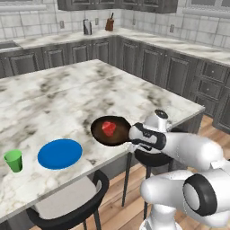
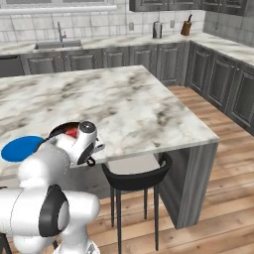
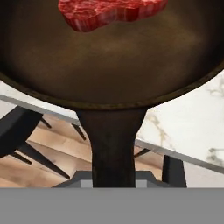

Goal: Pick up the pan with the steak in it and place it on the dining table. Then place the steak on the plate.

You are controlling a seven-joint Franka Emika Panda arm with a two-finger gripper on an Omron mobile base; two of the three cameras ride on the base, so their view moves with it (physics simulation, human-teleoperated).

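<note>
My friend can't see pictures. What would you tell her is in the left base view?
A white robot arm's gripper holds a black pan with a red steak at the marble dining table's near edge. A blue plate and green cup sit to its left.

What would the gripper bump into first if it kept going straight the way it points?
The gripper is shut on the pan handle, so the pan bowl lies straight ahead, then the steak inside it. Beyond that, depth is unclear.
</note>
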